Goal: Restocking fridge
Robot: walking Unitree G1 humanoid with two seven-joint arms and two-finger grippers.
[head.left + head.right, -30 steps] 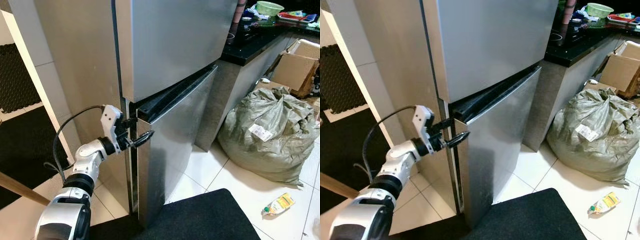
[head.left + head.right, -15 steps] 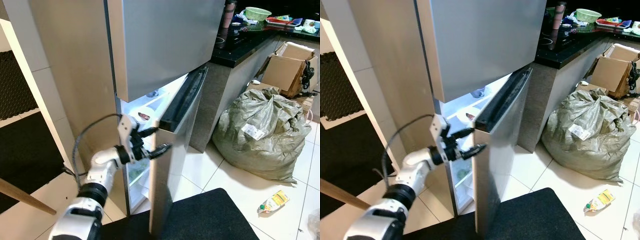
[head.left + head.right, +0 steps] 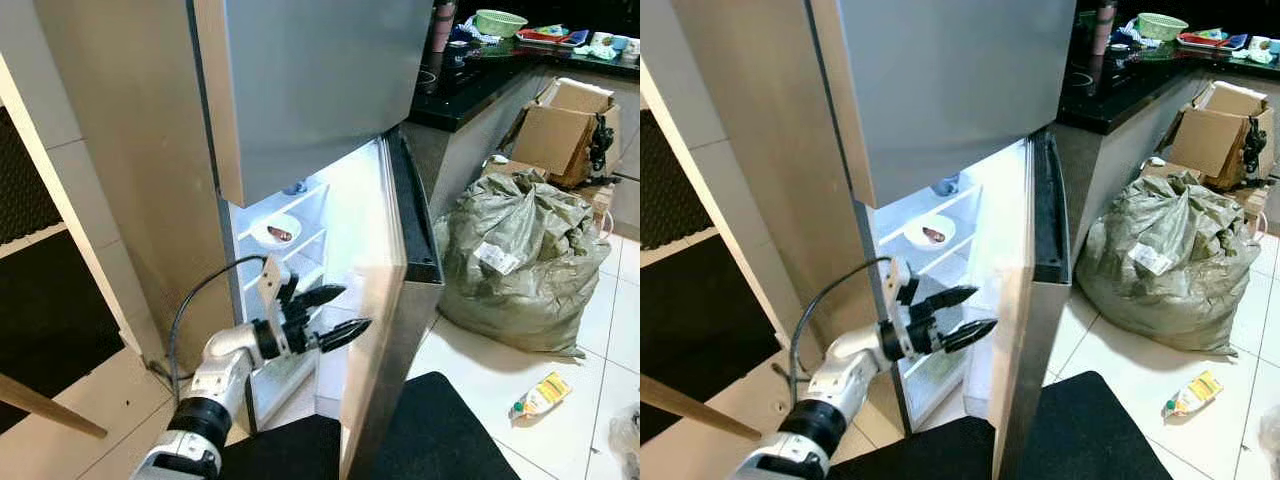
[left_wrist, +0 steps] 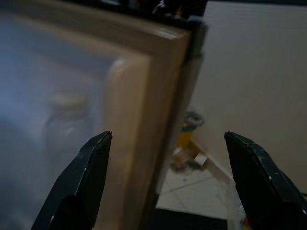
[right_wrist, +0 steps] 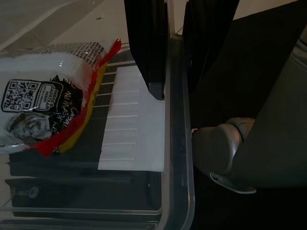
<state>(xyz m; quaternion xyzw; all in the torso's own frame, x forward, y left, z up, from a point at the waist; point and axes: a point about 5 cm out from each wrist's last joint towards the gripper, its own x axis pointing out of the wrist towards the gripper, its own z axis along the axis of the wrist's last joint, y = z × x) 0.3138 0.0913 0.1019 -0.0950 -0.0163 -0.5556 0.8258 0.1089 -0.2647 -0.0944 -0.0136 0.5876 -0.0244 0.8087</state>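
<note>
Below the closed freezer door, the fridge door stands swung wide, exposing lit shelves so stock can go in. Left gripper reaches forward at the door's inner edge, fingers spread and holding nothing, placed as if for pushing the panel outward. One shelf carries a small dish. Right gripper has its fingers pinched on the rim of a clear bin, presumably to carry the goods; a printed packet lies inside. Judged stage: access gained, loading not begun. Beside the fridge sit a sack and a carton on the floor.
</note>
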